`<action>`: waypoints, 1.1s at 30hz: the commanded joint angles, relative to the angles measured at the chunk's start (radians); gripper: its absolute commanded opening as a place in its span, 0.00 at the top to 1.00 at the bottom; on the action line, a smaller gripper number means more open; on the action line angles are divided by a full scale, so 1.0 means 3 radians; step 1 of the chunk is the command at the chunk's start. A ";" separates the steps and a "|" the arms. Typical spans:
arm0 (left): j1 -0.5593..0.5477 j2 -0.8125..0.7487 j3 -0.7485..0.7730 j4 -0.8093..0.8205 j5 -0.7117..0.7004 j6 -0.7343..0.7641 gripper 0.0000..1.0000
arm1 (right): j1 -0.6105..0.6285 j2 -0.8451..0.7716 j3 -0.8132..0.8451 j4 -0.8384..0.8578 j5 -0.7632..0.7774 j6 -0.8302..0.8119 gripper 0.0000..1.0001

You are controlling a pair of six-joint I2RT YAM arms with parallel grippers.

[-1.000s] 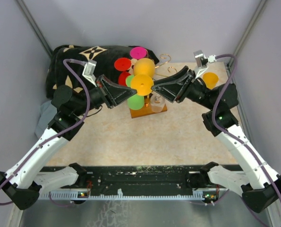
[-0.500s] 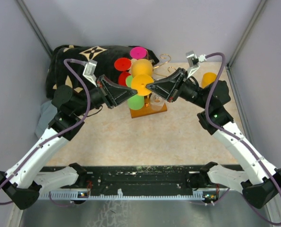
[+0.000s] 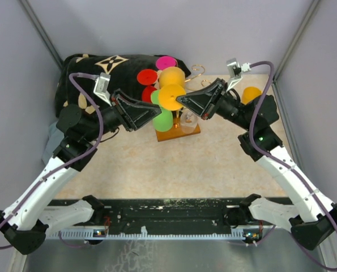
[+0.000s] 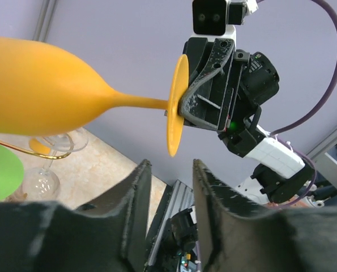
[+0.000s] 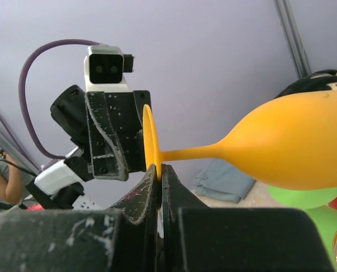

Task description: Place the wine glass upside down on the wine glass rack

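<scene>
An orange wine glass (image 3: 171,96) hangs in the air on its side above the rack. My right gripper (image 3: 181,100) is shut on the rim of its foot (image 5: 149,139); the stem runs to the bowl (image 5: 295,141). My left gripper (image 3: 157,110) is open and empty, just left of the foot; its fingers (image 4: 137,190) sit below the foot (image 4: 176,105). The wine glass rack (image 3: 176,131), gold wire on a wooden base, stands under the glass. It carries red, pink and green glasses and a clear glass (image 3: 186,122).
A black patterned bag (image 3: 94,71) lies at the back left. A grey-blue folded cloth (image 3: 52,141) lies at the left. An orange cup (image 3: 251,93) stands at the back right behind my right arm. Grey walls close in the table on three sides.
My right gripper has moved left to the foot of the orange glass and now holds it. My left arm has drawn back a little to the left, clear of the glass.
</scene>
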State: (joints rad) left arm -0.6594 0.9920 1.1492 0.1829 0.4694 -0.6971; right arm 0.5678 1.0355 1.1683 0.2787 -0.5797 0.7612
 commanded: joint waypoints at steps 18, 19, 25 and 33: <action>0.0009 -0.0476 -0.0036 -0.0212 -0.0154 0.0216 0.51 | -0.0318 0.0128 0.0581 -0.0163 0.0691 -0.0511 1.00; 0.0009 -0.0483 -0.0044 -0.0218 -0.0154 0.0221 0.51 | -0.0373 0.0169 0.0597 -0.0167 0.0720 -0.0519 1.00; 0.0010 -0.0533 -0.0111 -0.0219 -0.0157 0.0224 0.51 | -0.0716 0.0508 0.0743 -0.0048 0.0742 -0.0463 1.00; 0.0009 -0.0586 -0.0134 -0.0254 -0.0164 0.0262 0.51 | -0.0984 0.1103 0.1145 0.0014 0.0698 -0.0407 1.00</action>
State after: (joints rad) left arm -0.6594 0.8375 1.1107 0.1112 0.4294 -0.6430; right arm 0.3012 1.3193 1.4185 0.1947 -0.3603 0.6224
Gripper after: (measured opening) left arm 0.489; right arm 0.012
